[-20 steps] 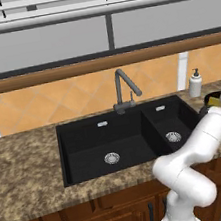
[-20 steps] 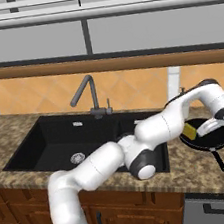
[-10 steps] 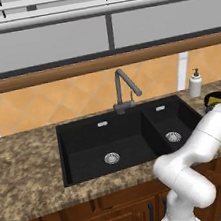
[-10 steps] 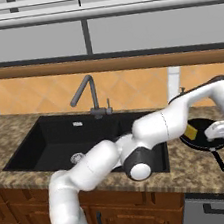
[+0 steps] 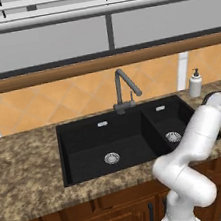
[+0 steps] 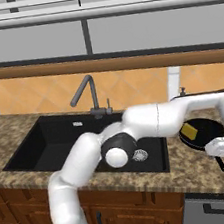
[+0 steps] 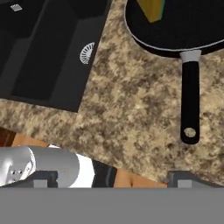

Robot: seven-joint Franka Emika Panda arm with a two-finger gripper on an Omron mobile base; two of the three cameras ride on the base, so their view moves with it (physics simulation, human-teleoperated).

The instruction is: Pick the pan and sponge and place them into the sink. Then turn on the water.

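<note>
Hovering over the granite counter right of the sink, the gripper has its finger tips wide apart w/ nothing between them. In the hand view the pan sits ahead, its straight black handle running lengthwise toward the right fingertip, hang-hole end nearest. Pan is round, shallow, matte black w/ a pale rim; the sponge, a small yellow/green block, lies inside it. Sink basins are smooth black, silver drains. Counter is speckled brown stone.

I can read no text, label, brand or number anywhere here; every surface I see is without any writing.
</note>
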